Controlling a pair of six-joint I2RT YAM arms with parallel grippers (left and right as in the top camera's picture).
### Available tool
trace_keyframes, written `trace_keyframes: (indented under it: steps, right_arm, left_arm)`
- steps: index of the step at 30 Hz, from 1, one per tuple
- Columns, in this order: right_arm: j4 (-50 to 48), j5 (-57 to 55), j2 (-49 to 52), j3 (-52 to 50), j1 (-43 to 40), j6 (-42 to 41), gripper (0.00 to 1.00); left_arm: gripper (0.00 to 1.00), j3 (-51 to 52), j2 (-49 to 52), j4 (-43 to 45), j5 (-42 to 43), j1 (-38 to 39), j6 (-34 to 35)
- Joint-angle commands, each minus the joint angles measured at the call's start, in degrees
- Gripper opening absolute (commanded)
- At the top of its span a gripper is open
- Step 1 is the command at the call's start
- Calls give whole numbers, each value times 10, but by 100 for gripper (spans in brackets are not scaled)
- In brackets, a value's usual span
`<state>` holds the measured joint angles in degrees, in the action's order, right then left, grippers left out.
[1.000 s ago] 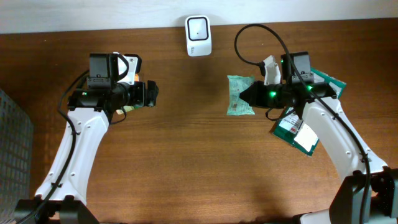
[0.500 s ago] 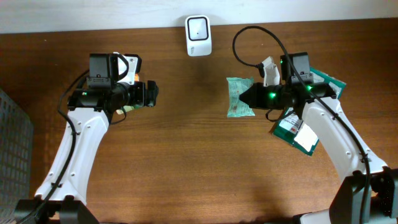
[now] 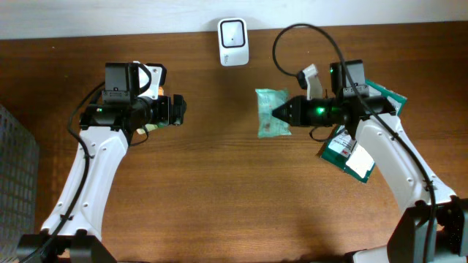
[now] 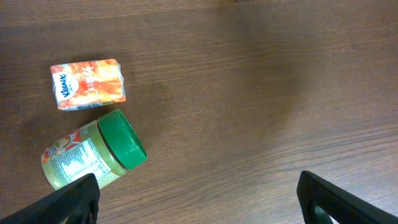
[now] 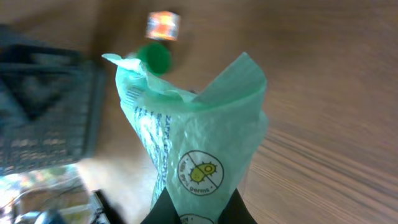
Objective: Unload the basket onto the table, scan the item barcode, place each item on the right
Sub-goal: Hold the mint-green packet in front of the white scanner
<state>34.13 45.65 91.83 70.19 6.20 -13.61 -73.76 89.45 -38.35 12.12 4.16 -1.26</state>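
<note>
Overhead, right gripper clamped on green packet, left gripper spread wide, holding nothing

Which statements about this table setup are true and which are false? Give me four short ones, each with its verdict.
1. The right gripper is shut on the green packet. True.
2. The left gripper is holding the jar. False: its jaws are wide open with nothing between them, and the jar rests on the table beside the orange pack.
3. The white scanner sits at the top edge of the overhead view, between the two arms. True.
4. The jar has a red lid. False: its lid is green.
</note>
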Motion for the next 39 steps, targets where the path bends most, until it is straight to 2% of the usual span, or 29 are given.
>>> trace_keyframes:
  steps: [1, 3, 7, 11, 13, 14, 16, 17, 18, 21, 23, 27, 31, 35, 39]
  right_arm:
    - [-28, 106, -7, 49, 2, -64, 4]
    - [-60, 110, -7, 66, 2, -132, 4]
    - [-185, 109, -7, 76, 2, -258, 4]
    - [-207, 65, 0, 83, 2, -271, 4]
    - [-182, 44, 22, 117, 13, -241, 4]
    - [-140, 16, 41, 155, 24, -209, 4]
    - [-31, -127, 96, 273, 61, -127, 4]
    - [-16, -167, 110, 301, 71, -111, 4]
    - [-3, -266, 141, 358, 96, -85, 4]
    - [-73, -457, 195, 402, 139, -7, 4]
    - [-174, -555, 241, 402, 168, 83, 4]
    - [-330, -640, 319, 402, 189, 217, 4]
    - [-502, -650, 416, 402, 189, 423, 4]
    - [-569, -635, 478, 402, 189, 553, 4]
    - [-592, -617, 508, 402, 189, 606, 4]
  left_arm:
    - [99, -8, -8, 1, 0, -2, -5]
    - [99, -8, -8, 1, 0, -2, -5]
    - [99, -8, -8, 1, 0, -2, -5]
    - [99, -8, -7, 1, 0, -2, -5]
    - [99, -8, -8, 1, 0, -2, -5]
    - [99, -8, -8, 1, 0, -2, -5]
    - [99, -8, -8, 1, 0, -2, -5]
    - [99, -8, -7, 1, 0, -2, -5]
    - [99, -8, -8, 1, 0, -2, -5]
    - [99, -8, -7, 1, 0, -2, -5]
    - [99, -8, -8, 1, 0, -2, -5]
    - [99, -8, -8, 1, 0, -2, -5]
    - [99, -8, -7, 1, 0, -2, -5]
    - [99, -8, -7, 1, 0, -2, -5]
    - [99, -8, -8, 1, 0, -2, -5]
